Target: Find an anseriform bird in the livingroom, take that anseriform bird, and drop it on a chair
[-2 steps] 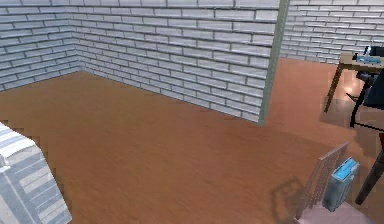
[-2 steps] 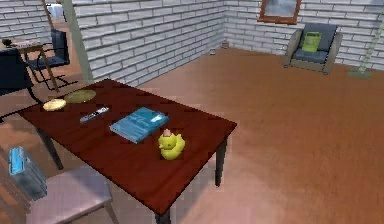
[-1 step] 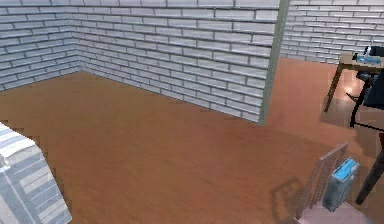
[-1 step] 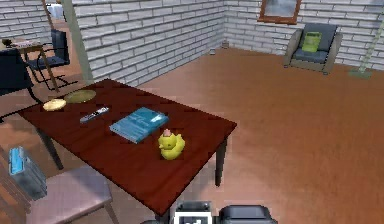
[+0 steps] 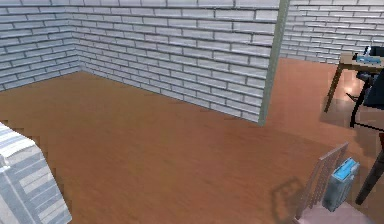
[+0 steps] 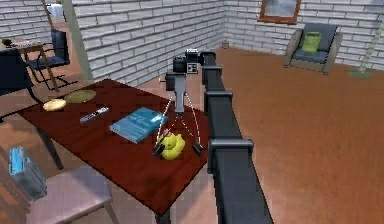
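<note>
The duck [image 6: 173, 147], small and yellow, lies on the dark table [image 6: 92, 136] near its edge, just beside a blue book [image 6: 138, 123]. The gripper [image 6: 180, 146] hangs at the end of the arm [image 6: 228, 140], and its far end comes down right at the duck. Because the duck seems to rest on the tabletop there, I cannot tell whether the gripper has hold of it or has nothing.

I judge that the step in hand is the taking of the duck, and several things can go wrong from here. The duck is round and smooth, so it can slip out or be pushed aside if the gripper meets it off centre. It can then slide against the book or roll over the near table edge to the floor. If the arm goes too low, the gripper can press on the table or catch the corner of the book and drag it. A remote [image 6: 95, 115] lies farther along the table and seems out of danger.

For the drop, one chair [image 6: 70, 195] stands at the table corner, with a blue thing [image 6: 24, 170] at its back; an armchair [image 6: 328, 45] is well apart. A duck released near a seat's edge can roll off.
</note>
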### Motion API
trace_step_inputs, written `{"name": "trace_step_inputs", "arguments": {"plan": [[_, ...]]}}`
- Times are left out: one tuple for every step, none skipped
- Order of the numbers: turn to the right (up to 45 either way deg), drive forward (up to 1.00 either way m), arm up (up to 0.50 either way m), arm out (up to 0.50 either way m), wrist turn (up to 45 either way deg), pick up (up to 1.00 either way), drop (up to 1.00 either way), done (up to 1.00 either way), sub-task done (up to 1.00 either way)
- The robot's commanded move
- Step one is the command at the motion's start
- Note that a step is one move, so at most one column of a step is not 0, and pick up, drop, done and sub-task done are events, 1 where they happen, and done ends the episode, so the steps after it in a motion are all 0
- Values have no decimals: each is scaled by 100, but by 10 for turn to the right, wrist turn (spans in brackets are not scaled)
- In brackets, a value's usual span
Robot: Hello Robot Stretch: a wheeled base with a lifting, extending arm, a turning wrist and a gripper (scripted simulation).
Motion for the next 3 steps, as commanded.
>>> {"name": "trace_step_inputs", "arguments": {"plan": [[0,0,0,0,450,0,0,0,0],[0,0,0,0,450,0,0,0,0],[0,0,0,0,450,0,0,0,0]]}}
